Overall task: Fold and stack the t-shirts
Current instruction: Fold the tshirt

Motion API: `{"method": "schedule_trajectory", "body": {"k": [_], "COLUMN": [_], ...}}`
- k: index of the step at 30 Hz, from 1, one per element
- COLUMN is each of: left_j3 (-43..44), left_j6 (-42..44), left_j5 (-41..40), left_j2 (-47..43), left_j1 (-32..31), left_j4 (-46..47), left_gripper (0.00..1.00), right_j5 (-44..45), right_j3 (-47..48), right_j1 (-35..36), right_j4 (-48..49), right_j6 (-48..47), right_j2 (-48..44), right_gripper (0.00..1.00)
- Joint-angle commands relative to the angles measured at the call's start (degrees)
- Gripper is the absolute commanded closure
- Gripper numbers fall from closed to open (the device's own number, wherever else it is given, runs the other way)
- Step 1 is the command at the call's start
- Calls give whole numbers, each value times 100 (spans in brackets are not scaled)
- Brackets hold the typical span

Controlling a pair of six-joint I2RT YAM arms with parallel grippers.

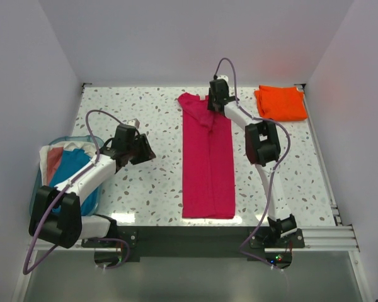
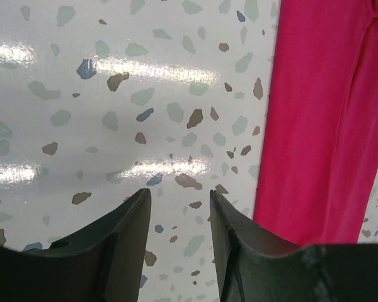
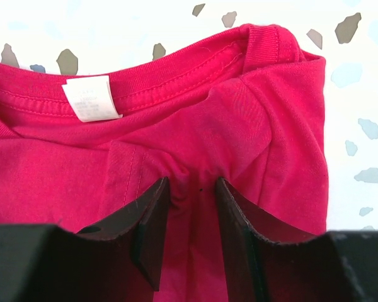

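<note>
A magenta-pink t-shirt (image 1: 206,163) lies as a long narrow strip down the middle of the table, collar at the far end. My right gripper (image 1: 211,108) is down on it just behind the collar. In the right wrist view the fingers (image 3: 152,207) are part open on a puckered ridge of the pink cloth (image 3: 176,113), near the white neck label (image 3: 91,99). An orange t-shirt (image 1: 281,104) rests folded at the far right corner. My left gripper (image 1: 143,148) hovers open over bare table, left of the pink shirt (image 2: 321,113), with nothing between its fingers (image 2: 135,220).
A light blue basket (image 1: 70,136) holding blue and white clothes stands at the left edge, beside the left arm. The speckled table (image 1: 145,113) is walled in by white panels at the back and both sides.
</note>
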Motion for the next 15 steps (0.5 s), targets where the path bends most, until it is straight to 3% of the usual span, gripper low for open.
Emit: {"method": "schedule_trajectory", "body": {"k": [1, 15], "left_j3": [-55, -73], "left_j6": [152, 152], "left_j5": [116, 151], "left_j2": [12, 91], "left_j1": [58, 67], "left_j4": [273, 326], "left_gripper": [53, 53], "right_j5": [264, 580], "right_j3": [-84, -172], "right_j1": [121, 227], "right_j4": [353, 564], "right_j6": [-121, -446], "right_j2": [-476, -564], "right_gripper": [60, 60]}}
